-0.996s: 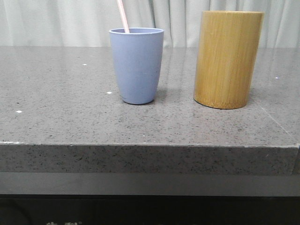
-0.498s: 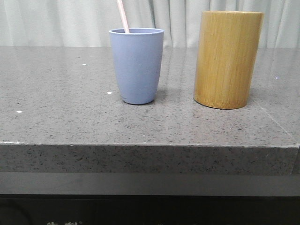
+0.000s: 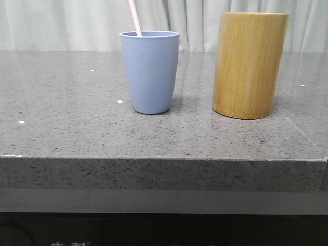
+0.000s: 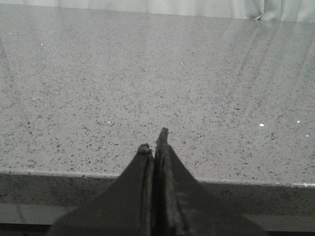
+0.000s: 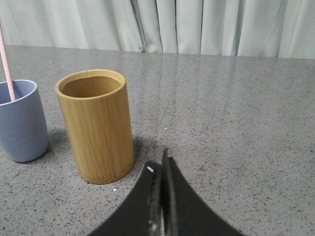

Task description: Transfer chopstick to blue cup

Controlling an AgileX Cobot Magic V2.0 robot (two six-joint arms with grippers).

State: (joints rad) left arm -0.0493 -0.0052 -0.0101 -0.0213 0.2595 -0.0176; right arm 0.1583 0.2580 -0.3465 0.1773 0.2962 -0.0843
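The blue cup (image 3: 149, 72) stands upright on the grey stone table (image 3: 77, 128). A thin pale pink chopstick (image 3: 134, 17) leans out of it and runs past the top of the front view. The right wrist view shows the cup (image 5: 19, 120) and the chopstick (image 5: 6, 66) too. My left gripper (image 4: 154, 142) is shut and empty over the table's front edge, with neither container in its view. My right gripper (image 5: 159, 162) is shut and empty, low over the table beside the bamboo cylinder. Neither gripper shows in the front view.
A taller yellow-brown bamboo cylinder (image 3: 249, 65) stands right of the cup; its open top looks empty in the right wrist view (image 5: 96, 125). A pale curtain (image 3: 66, 25) hangs behind the table. The table's front edge (image 3: 164, 160) runs across the front view.
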